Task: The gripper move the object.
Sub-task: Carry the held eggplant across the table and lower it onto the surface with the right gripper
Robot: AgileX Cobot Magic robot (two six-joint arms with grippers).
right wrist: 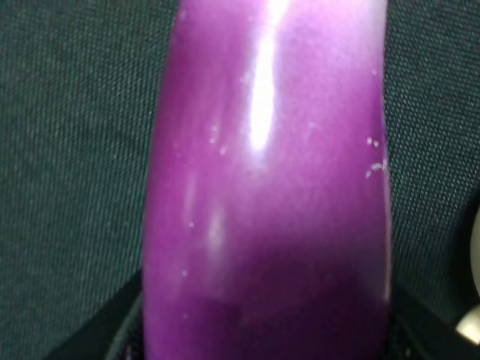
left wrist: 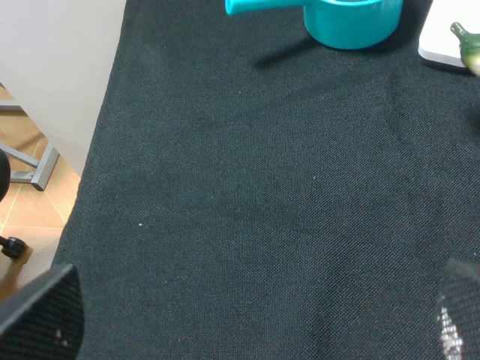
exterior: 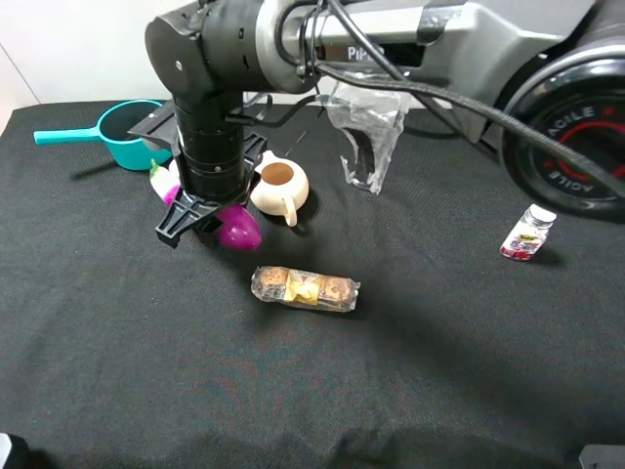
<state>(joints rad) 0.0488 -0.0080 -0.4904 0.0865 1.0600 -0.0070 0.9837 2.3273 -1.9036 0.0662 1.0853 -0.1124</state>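
Right wrist: claw [right wrist: 262, 341] snug around eggplant [right wrist: 270, 180]

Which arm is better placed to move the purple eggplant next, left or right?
Right. The right tool sits over the eggplant, which fills its wrist view. The left wrist view shows mostly bare cloth.

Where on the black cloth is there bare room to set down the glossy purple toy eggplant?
The widest bare patch is the black cloth in front of the clear-wrapped snack roll. Another lies between that roll and the small white-capped bottle. It is crowded around the purple toy eggplant: the teal handled scoop, the cream jug and the right gripper stand close.
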